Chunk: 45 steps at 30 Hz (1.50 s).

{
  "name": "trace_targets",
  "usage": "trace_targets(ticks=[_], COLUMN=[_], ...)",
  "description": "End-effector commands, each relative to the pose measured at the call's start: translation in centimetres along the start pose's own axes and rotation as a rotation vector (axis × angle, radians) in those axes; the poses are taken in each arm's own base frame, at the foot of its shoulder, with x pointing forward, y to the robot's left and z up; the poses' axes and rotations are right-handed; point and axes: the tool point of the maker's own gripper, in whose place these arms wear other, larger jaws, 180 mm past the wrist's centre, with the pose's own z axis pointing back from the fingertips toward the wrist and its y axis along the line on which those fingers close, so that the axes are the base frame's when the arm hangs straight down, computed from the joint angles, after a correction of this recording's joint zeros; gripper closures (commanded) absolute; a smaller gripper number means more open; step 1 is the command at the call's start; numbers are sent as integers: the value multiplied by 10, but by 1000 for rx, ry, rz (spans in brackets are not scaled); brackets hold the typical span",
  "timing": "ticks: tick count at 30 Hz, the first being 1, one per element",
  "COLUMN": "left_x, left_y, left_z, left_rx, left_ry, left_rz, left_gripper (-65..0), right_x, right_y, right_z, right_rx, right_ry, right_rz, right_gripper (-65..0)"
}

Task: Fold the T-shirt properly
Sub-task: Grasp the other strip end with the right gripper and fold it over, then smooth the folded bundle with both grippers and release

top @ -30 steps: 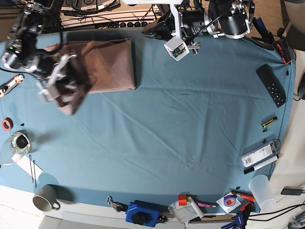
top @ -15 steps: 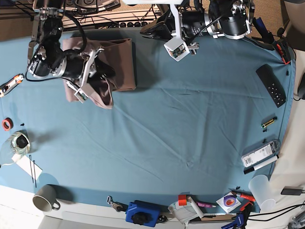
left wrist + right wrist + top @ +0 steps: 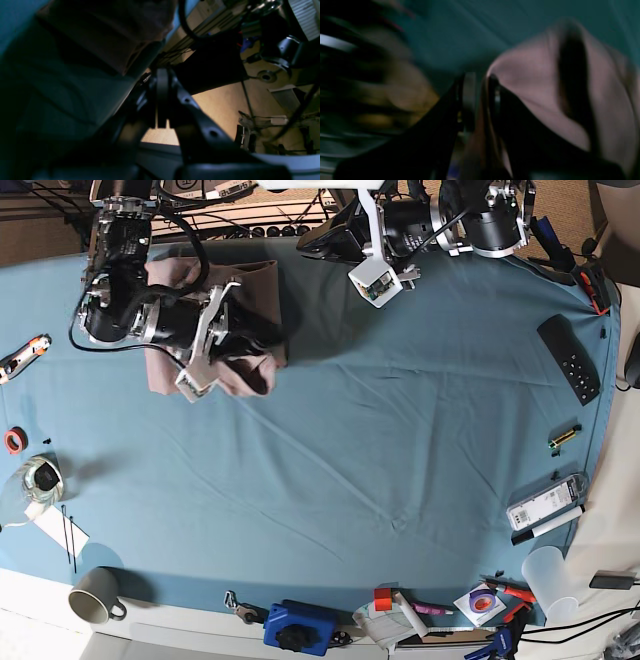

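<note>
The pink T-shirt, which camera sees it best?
The base view: the T-shirt lies folded on the blue cloth, under the right gripper. The right wrist view shows only a blurry fold; the left wrist view shows a dark corner.

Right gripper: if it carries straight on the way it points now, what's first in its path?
Apart from the T-shirt between the right gripper's fingers, probably bare teal tablecloth; depth is unclear.
</note>
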Motion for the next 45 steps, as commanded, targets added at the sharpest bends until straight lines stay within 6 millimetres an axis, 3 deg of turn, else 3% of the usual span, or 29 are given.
trace_targets(ticks=[1, 7, 10, 15, 19, 21, 23, 27, 30, 34, 37, 41, 43, 45], left_x=[-5, -6, -7, -2, 6, 10, 10, 5, 6, 16, 12, 8, 4, 2], left_y=[-29, -32, -33, -31, -12, 1, 16, 50, 74, 89, 97, 106, 117, 130], left_z=[1, 2, 2, 1, -1, -1, 1, 8, 16, 22, 19, 25, 34, 49], left_rx=[-116, -133, -133, -124, -16, 59, 140, 320, 444, 510, 511, 553, 608, 676], left_ry=[10, 9, 11, -18, -48, -67, -62, 3, 41, 35, 57, 70, 87, 86], left_rz=[-44, -85, -82, -84, -106, -99, -111, -171, -203, -228, -223, -189, -146, -108], left_gripper=[0, 0, 0, 0, 0, 0, 0, 0, 0, 0, 0, 0, 0, 0], right_x=[19, 30, 34, 34, 28, 19, 8, -13, -41, -77, -91, -85, -74, -49], right_y=[11, 19, 1, -43, -69, -79, -90, -112, -133, -156, -164, -161, -152, -147], right_z=[3, 8, 23, 64, 90, 96, 98, 99, 100, 92, 77, 66, 66, 71], right_rx=[32, -12, -117, -371, -521, -557, -571, -563, -573, -558, -513, -460, -422, -402], right_ry=[-58, -55, -67, -61, -42, -17, 4, -24, -1, 43, 59, 77, 55, -30], right_rz=[43, 137, 146, 145, 120, 94, 51, -77, -197, -349, -424, -422, -405, -363], right_gripper=[-95, -95, -95, -95, -93, -40, 0, 0, 0, 0, 0, 0, 0, 0])
